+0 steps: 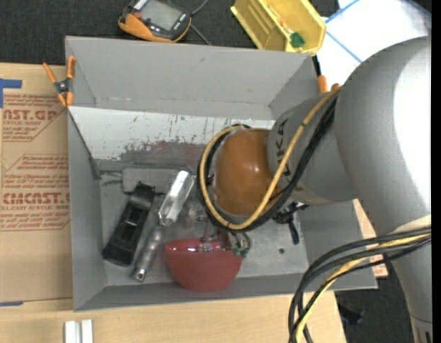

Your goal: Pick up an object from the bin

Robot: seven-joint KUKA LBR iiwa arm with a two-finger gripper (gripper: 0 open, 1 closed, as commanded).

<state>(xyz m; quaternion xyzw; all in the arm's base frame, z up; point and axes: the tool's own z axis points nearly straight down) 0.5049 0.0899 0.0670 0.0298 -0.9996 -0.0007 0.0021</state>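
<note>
Hangs over the red bowl (202,270) by the bin's (84,191) lower wall, right of a silver tool (174,195) and black stapler (129,224) (open or closed: cannot tell beneath the orange cover (238,174)).

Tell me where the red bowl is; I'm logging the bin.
Camera view: the red bowl lies bottom centre of the bin, right of the silver tool.
</note>
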